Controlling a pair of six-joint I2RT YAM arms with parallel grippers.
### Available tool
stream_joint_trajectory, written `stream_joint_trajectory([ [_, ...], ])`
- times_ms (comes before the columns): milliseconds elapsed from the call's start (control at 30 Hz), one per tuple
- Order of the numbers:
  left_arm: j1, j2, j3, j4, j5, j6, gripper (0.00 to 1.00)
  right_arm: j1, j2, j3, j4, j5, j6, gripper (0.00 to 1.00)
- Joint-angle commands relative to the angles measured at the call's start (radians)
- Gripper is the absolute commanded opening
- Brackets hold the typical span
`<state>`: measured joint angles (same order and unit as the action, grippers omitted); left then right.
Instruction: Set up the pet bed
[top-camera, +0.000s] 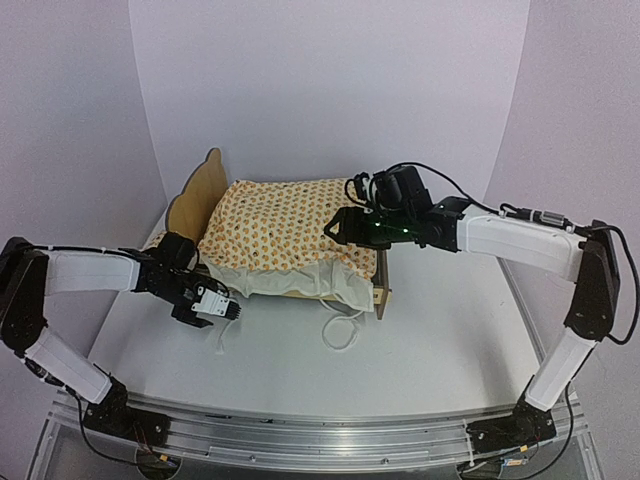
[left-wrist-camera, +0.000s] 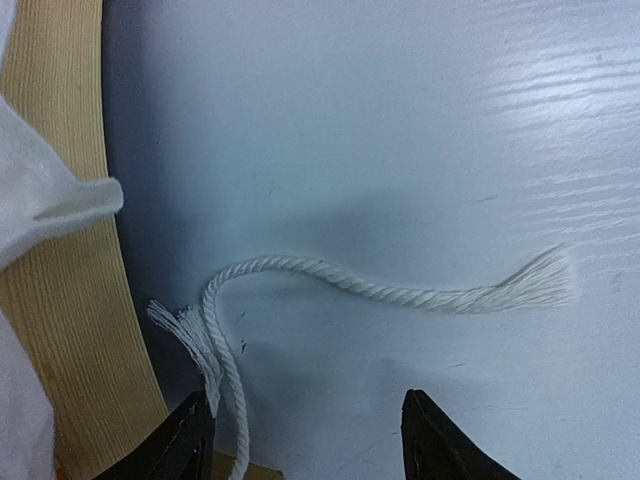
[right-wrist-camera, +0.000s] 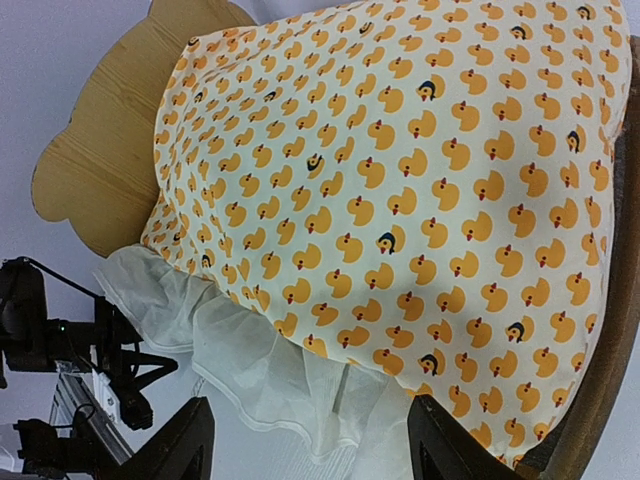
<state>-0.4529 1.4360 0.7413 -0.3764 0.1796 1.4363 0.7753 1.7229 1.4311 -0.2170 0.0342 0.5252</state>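
Cushion (top-camera: 285, 225) lay on the pet bed (top-camera: 205, 190), which stood mid-table (top-camera: 450, 330). The left gripper (left-wrist-camera: 305, 425) was open beside the bed's side, with a loose white cord (left-wrist-camera: 400, 292) running close by one finger. The right gripper (right-wrist-camera: 308, 430) hovered open above the cushion.

pet bed (top-camera: 200, 195): base buried under the cushion (top-camera: 285, 225) | left wrist cam: just a sliver of its frame, rest cut off left | rope tie (left-wrist-camera: 350, 283) beside it runs off bottom
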Motion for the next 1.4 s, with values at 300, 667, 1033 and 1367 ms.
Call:
stream_joint_trajectory([
  [300, 0.029, 0.236, 0.181, 0.149, -0.059, 0.09, 0.53, 0.012, -0.124, -0.068, 0.04, 0.09, 0.042, 0.65],
  [667, 0.027, 0.384, 0.276, 0.243, -0.236, 0.014, 0.49, 0.022, -0.132, -0.067, 0.044, 0.098, 0.026, 0.64],
  [1033, 0.03, 0.49, 0.406, -0.023, -0.223, -0.073, 0.44, 0.035, -0.136, -0.056, 0.043, 0.086, 0.002, 0.63],
  [1367, 0.05, 0.496, 0.469, -0.047, -0.155, -0.122, 0.0, 0.044, -0.139, -0.041, 0.044, 0.089, -0.013, 0.63],
])
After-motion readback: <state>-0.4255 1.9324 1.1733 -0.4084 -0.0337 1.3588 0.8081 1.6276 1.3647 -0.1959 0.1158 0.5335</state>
